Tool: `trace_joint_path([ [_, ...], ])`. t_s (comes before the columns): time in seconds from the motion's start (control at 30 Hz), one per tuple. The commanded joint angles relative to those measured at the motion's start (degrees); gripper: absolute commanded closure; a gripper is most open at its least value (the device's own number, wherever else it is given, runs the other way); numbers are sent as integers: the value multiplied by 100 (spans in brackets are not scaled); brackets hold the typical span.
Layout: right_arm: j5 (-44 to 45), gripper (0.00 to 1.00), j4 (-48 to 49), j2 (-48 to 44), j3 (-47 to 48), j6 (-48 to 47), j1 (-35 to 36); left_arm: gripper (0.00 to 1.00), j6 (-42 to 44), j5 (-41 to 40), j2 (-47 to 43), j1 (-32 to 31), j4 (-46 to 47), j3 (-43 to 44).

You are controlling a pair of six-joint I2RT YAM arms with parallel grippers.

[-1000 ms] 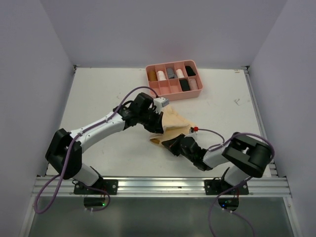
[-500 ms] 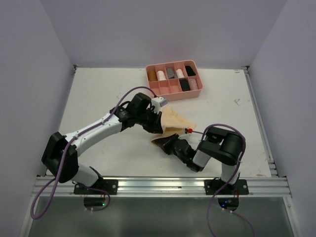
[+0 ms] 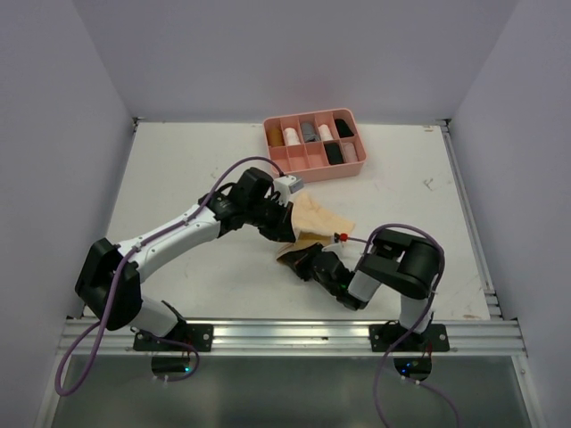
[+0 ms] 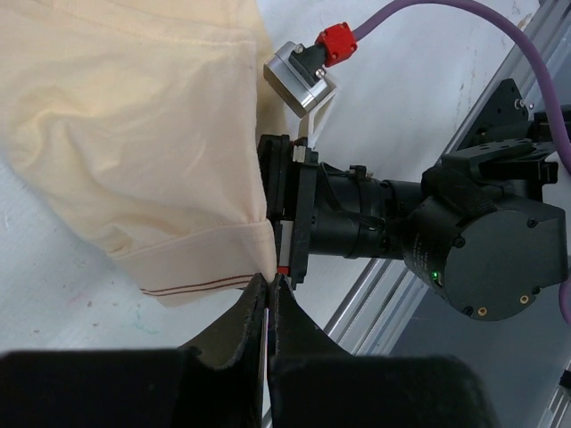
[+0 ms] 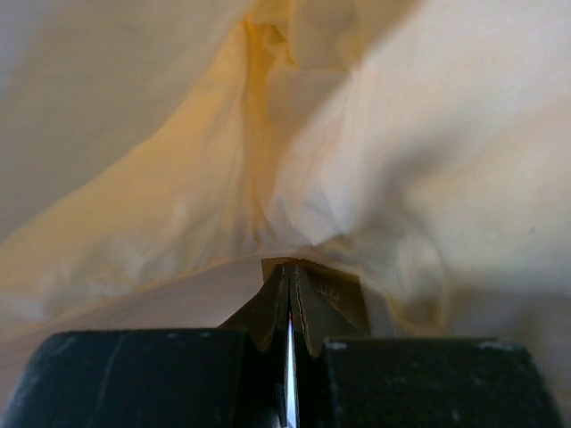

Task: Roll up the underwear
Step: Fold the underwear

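Note:
The pale tan underwear (image 3: 319, 217) lies crumpled near the middle of the table, between both arms. In the left wrist view its waistband, with two thin brown stripes, runs along the cloth's (image 4: 134, 134) lower edge. My left gripper (image 4: 269, 278) is shut on the corner of that waistband; from above it (image 3: 288, 236) sits at the cloth's left edge. My right gripper (image 3: 300, 261) is at the near-left corner, low on the table. Its wrist view is filled with tan cloth (image 5: 401, 134), and its fingers (image 5: 290, 269) are shut on a fold.
A pink divided tray (image 3: 314, 172) with several rolled garments stands at the back, just beyond the cloth. The right arm's wrist (image 4: 357, 223) crosses close in front of my left fingers. An aluminium rail (image 3: 285, 334) borders the near edge.
The right arm's elbow swung left from near the table's right edge. Its gripper slid slightly left with the cloth corner. The left arm barely moved.

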Motion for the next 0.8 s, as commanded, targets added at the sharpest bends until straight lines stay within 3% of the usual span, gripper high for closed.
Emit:
trace_joint_path([
  [0.0, 401, 100, -204, -455, -148, -232, 41, 100, -75, 178, -73, 45, 71, 131],
  [0.23, 462, 100, -931, -1377, -324, -443, 41, 100, -48, 98, -170, 45, 44, 140],
  [0.37, 261, 100, -2231, -1835, -61, -671, 41, 100, -92, 133, -170, 45, 88, 140],
  [0.77, 172, 100, -2902, -1273, 291, -654, 41, 100, -110, 318, -56, 45, 123, 289],
])
